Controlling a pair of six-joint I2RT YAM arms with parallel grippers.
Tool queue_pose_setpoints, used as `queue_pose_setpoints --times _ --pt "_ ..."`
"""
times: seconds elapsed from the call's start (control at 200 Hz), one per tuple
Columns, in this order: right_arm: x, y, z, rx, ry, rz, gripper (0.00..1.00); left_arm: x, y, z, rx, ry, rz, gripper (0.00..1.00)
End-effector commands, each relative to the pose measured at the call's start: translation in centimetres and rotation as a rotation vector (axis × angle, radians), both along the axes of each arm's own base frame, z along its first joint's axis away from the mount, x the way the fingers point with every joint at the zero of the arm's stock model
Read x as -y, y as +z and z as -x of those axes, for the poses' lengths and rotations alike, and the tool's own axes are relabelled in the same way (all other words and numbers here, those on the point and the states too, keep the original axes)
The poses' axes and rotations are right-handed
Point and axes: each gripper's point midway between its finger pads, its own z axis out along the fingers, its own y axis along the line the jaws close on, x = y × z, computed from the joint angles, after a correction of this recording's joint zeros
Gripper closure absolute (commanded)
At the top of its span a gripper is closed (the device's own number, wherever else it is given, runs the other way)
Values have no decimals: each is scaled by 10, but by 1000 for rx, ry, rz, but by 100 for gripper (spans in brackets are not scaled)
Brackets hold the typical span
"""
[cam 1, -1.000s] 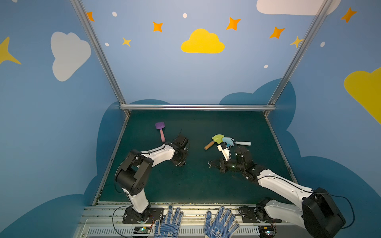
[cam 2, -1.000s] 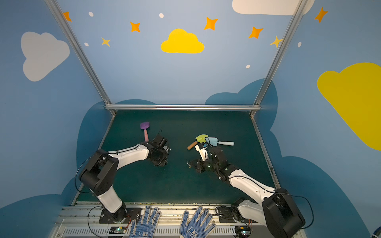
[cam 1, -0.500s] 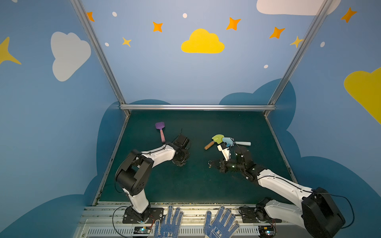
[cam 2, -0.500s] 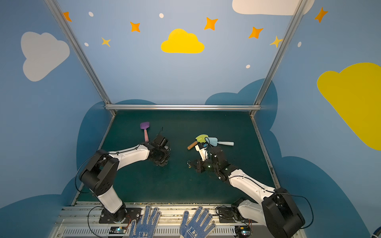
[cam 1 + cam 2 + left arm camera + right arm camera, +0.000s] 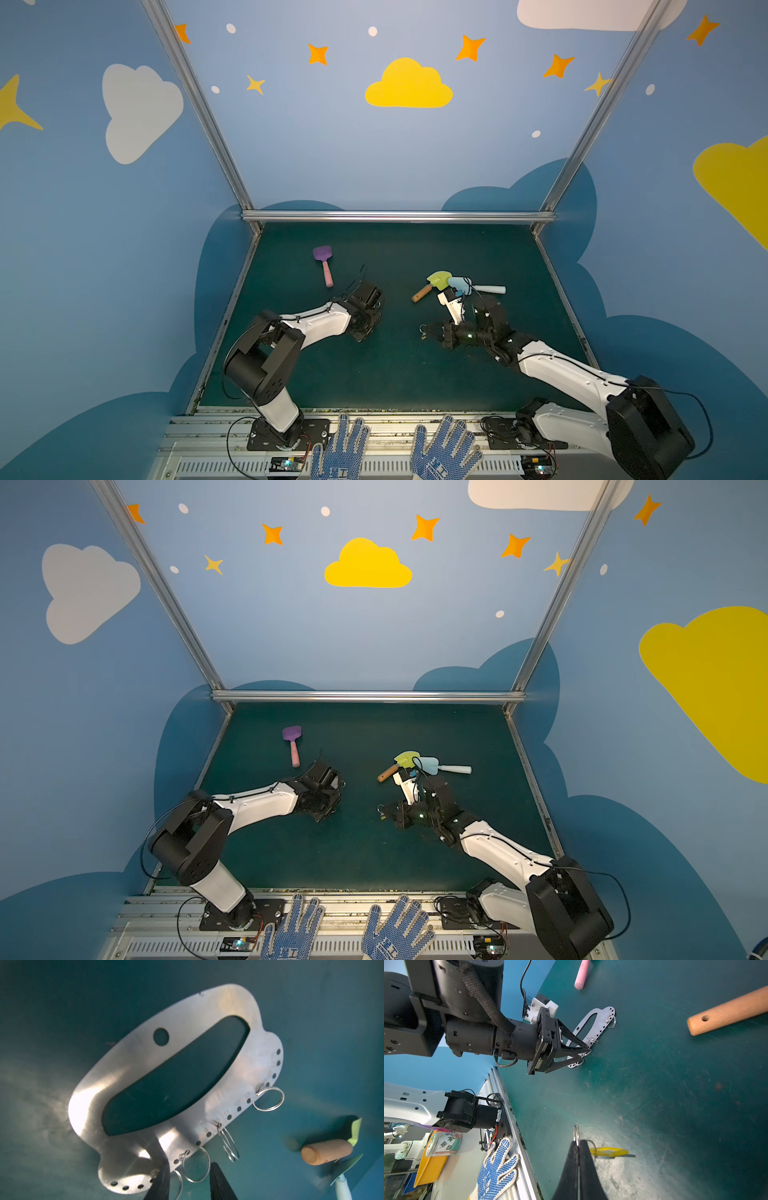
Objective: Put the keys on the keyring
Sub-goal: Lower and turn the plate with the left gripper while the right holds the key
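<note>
Keys (image 5: 576, 1136): bunch pinched in the closed right gripper (image 5: 578, 1143), its yellow tag (image 5: 608, 1151) hanging beside the tips. Left gripper (image 5: 189, 1165), at 9 o'clock from them in both top views, has its jaws parted astride a little ring (image 5: 195, 1181) on the edge of the keyring (image 5: 128, 1059), which lies on the green mat (image 5: 62, 1012).

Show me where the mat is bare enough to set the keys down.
Widest bare mat: the front strip between both arms, up to the near rail. The gap between left gripper and right gripper is bare too, as is the strip along the far rail. Crowded: behind the right gripper, by the yellow-green shovel and blue shovel, and around the keyring.
</note>
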Motion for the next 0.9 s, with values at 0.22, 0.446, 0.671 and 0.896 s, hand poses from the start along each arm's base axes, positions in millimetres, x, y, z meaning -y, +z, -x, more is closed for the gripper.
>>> queue_pose_setpoints --times 0.22,0.446,0.671,0.896 --pt "1 6 -3 27 -1 -3 100 -22 -6 -3 22 113 -64 74" --pt "1 7 -3 25 0 -3 100 -20 1 -14 57 99 -48 80" --pt "0 5 -2 13 1 -10 100 -8 4 -20 67 68 0 76" --pt "0 3 -2 12 -2 -14 100 -4 14 -3 63 94 56 63"
